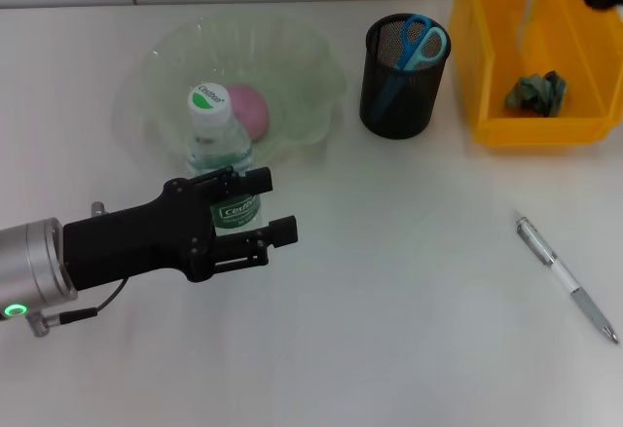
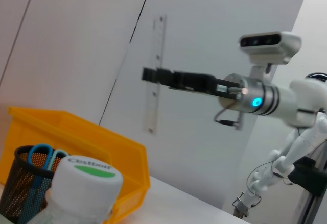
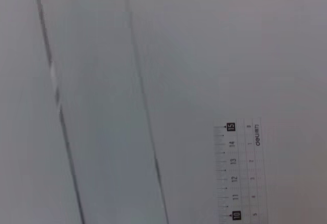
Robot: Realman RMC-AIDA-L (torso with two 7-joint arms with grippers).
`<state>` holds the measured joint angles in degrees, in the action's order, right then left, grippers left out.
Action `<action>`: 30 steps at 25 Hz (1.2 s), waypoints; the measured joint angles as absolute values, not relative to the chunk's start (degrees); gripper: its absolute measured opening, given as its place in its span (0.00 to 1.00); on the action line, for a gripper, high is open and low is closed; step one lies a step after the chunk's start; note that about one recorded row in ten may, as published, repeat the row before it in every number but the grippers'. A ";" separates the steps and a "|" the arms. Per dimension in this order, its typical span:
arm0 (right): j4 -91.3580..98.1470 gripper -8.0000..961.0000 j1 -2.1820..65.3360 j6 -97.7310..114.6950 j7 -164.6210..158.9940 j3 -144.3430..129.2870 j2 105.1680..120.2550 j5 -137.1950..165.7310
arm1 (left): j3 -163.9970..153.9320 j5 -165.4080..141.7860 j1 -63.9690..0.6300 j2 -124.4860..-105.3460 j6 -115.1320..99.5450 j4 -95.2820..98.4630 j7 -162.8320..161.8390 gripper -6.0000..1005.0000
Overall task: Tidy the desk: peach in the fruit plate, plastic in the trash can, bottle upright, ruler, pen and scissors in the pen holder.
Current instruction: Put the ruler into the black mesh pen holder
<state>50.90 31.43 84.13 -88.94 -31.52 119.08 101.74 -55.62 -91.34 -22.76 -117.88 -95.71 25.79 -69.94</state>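
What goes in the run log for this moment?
left tool: in front of upright bottle | right tool: holding ruler above bin | pen: on desk
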 joint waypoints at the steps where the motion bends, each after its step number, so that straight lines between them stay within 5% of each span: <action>1: 46.54 0.43 32.21 82.24 -86.51 -31.51 119.08 98.60 | -55.65 -91.34 -22.71 -117.88 -95.80 25.83 -69.92 0.80; 14: 12.53 0.45 45.98 63.25 -57.83 -31.32 119.60 84.31 | -55.81 -91.43 -22.68 -117.95 -95.97 25.84 -69.12 0.80; 30: 5.12 0.49 46.08 62.59 -45.55 -30.77 119.88 78.92 | -55.80 -92.06 -22.16 -117.63 -95.97 25.84 -67.67 0.80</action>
